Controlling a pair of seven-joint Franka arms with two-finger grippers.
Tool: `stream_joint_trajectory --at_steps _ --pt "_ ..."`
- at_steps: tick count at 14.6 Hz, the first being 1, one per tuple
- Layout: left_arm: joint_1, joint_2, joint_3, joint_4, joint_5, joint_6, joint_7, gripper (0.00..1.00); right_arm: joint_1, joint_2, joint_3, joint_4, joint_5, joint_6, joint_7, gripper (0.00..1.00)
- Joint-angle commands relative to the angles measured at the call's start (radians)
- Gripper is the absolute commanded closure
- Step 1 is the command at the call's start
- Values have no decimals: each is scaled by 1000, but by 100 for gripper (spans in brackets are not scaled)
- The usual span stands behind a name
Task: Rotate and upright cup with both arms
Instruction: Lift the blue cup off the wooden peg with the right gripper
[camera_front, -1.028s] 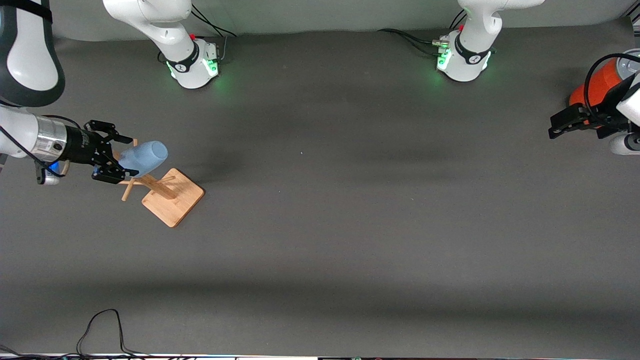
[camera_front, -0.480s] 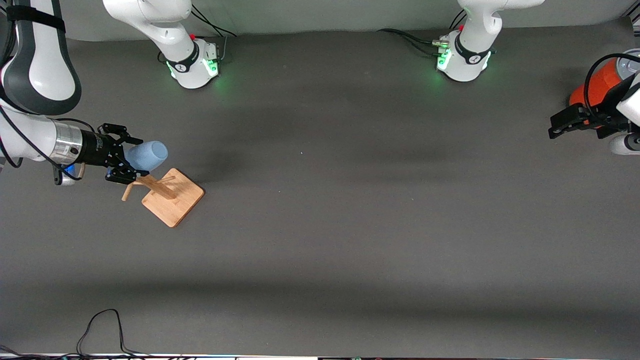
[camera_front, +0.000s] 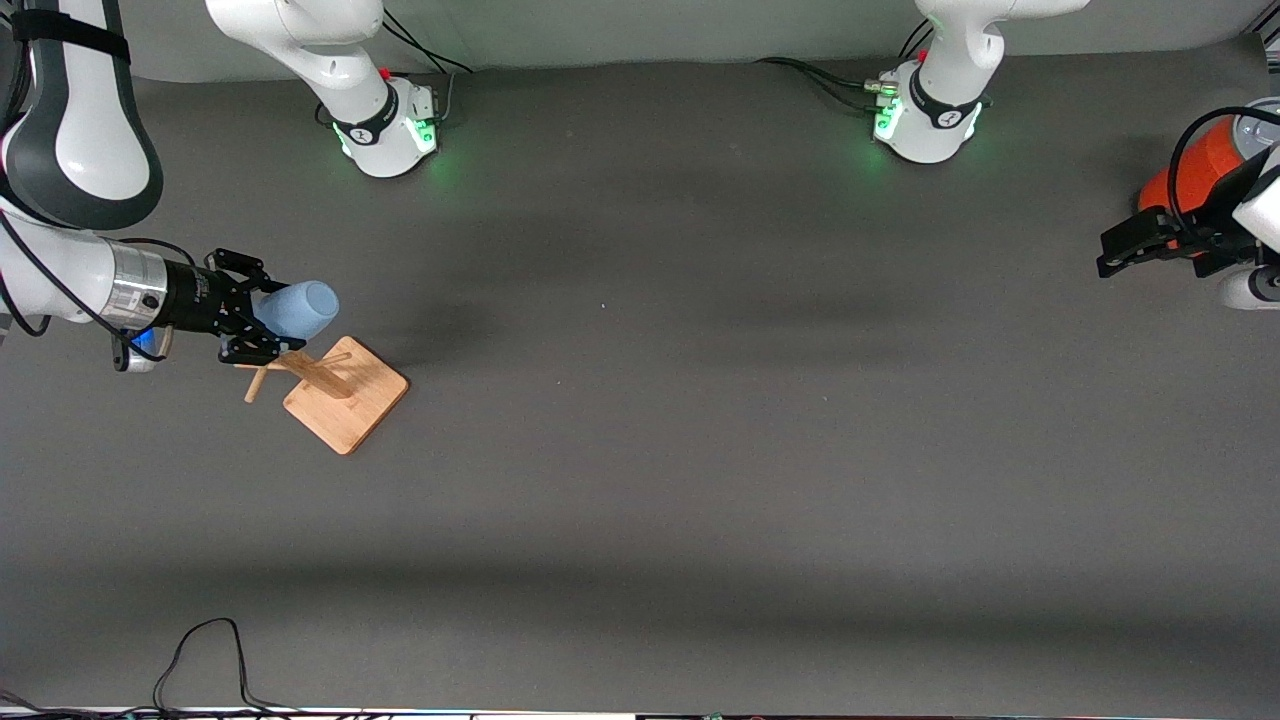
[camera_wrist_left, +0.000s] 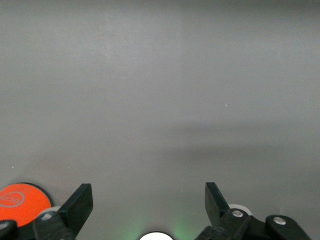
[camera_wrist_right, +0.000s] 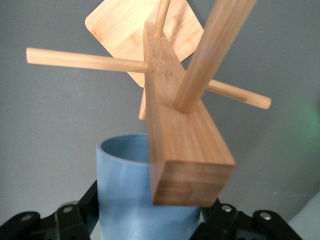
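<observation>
Grey counter (camera_front: 700, 400) carries a wooden peg stand (camera_front: 345, 392) toward the right arm's end. Right gripper (camera_front: 262, 318), over that stand, is clamped on the light blue cup (camera_front: 298, 308), which lies sideways with its base pointing to 3 o'clock. Left gripper (camera_front: 1125, 248) waits spread wide beside an orange can (camera_front: 1195, 165).

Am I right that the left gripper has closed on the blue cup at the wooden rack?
No, it is the right gripper that has closed on the blue cup at the wooden rack, as the front view shows. The left gripper waits open.
</observation>
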Motion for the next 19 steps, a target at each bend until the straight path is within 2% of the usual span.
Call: stream_joint_trajectory --at_steps 1,5,8,11,15,19 --pt "5 -8 -2 2 -7 2 -9 0 3 -12 1 21 29 -11 -19 39" --pt "5 -8 -4 2 -9 2 -9 0 4 -17 22 81 29 -63 -4 46" --pt "5 -8 -2 2 -7 2 -9 0 4 -31 51 103 35 -71 12 46" --pt "5 -8 -2 2 -9 2 -9 0 6 -37 65 138 105 -86 53 46" --pt "5 -8 -4 2 -9 2 -9 0 4 -31 203 210 122 -80 185 46" --pt "5 -8 -2 2 -7 2 -9 0 4 -14 391 220 104 83 320 46"
